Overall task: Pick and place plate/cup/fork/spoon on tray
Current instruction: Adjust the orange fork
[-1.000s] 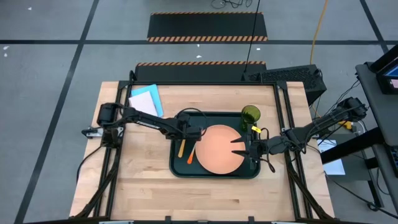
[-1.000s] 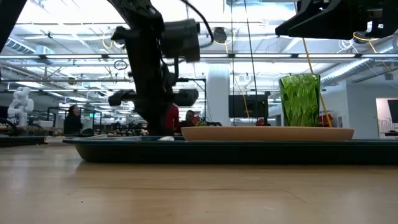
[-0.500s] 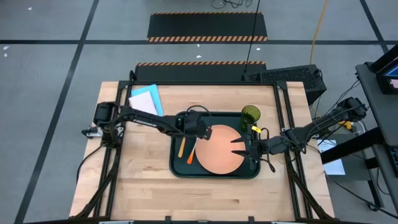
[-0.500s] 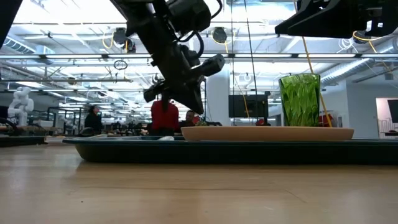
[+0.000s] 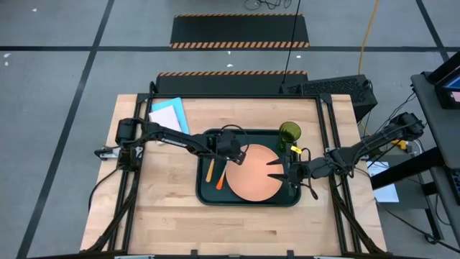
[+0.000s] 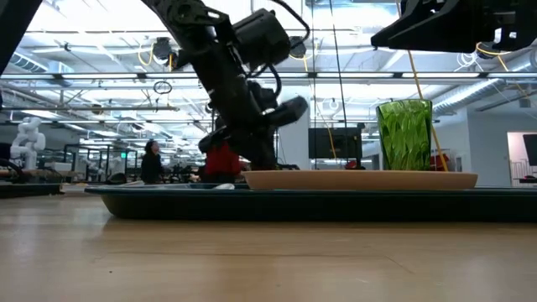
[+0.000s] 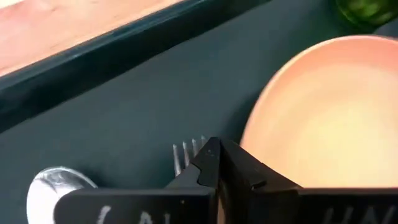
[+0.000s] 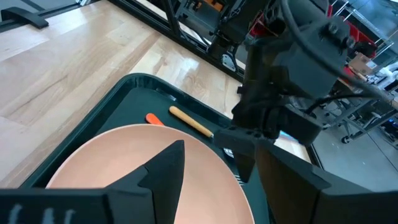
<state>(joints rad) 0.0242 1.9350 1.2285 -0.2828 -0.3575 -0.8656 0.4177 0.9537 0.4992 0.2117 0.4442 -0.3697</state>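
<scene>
The salmon-orange plate (image 5: 253, 174) lies in the dark tray (image 5: 213, 198). The green cup (image 5: 290, 132) stands in the tray's far right corner. The fork (image 5: 221, 178) and the spoon (image 5: 210, 170) lie side by side on the tray floor left of the plate. The fork's tines (image 7: 186, 153) are nearer the plate than the spoon's bowl (image 7: 57, 184). My left gripper (image 5: 234, 148) is shut and empty, tilted low over the tray by the plate's left rim. My right gripper (image 5: 276, 170) hovers open over the plate's right part.
A blue and white notebook (image 5: 169, 115) lies on the table at the far left, outside the tray. Bare wood (image 5: 165, 216) lies to the left of and in front of the tray. People show in the room beyond the table in the low view.
My left gripper has moved toward the table's right, from above the fork and spoon to the plate's left rim, and has tipped from upright to slanting toward the plate. The fork, spoon, plate and cup have stayed where they were.
</scene>
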